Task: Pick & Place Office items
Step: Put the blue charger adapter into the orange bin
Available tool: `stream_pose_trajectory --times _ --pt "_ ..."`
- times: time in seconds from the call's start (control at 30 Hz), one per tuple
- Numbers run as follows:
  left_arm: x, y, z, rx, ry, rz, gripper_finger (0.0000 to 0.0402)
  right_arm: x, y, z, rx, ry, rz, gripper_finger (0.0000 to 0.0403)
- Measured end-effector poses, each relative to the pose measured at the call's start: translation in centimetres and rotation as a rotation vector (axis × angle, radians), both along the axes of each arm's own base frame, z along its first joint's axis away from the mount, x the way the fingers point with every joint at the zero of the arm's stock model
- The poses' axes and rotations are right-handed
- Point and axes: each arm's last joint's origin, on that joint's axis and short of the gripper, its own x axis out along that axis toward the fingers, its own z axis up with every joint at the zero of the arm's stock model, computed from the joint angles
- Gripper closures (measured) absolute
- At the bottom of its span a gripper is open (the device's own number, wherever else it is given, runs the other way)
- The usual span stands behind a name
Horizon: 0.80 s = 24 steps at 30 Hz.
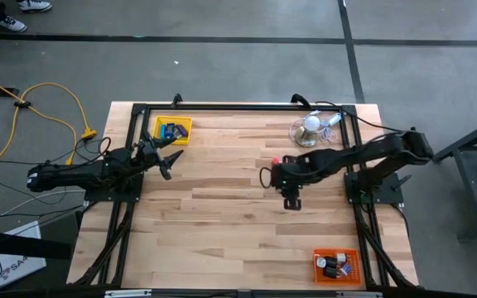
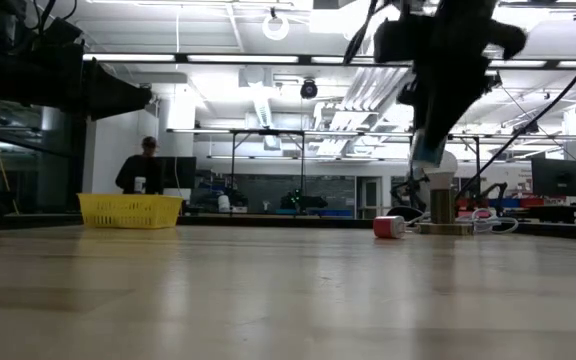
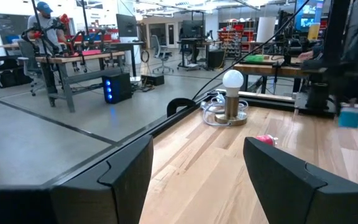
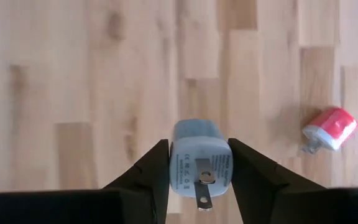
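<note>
Though aloft, blue plug (image 4: 201, 163) btwn right end effector (image 4: 199, 167) fingers (image 4: 148, 171)

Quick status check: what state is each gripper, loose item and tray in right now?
Right gripper: shut on the light blue plug-in charger block, held above the table.
Left gripper: open, empty, beside the yellow tray.
Small red and white plug piece: lying loose on the wood.
Yellow tray: holds blue pieces.
Orange tray: holds several small items.
</note>
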Motion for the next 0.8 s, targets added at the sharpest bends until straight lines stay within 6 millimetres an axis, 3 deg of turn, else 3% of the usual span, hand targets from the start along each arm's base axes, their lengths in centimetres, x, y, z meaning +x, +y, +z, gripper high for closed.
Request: stream_pose_trajectory --times 0.27,0.8 --pt "0.0 0.0 0.0 0.0 0.0 0.0 0.0159 -1.8 4.4 1.9 -0.023 -0.077 0.079 0.0279" --pt "0.0 0.0 0.0 0.0 0.001 0.0 0.0159 -7.5 13.7 1.6 0.036 -0.007 0.12 0.028"
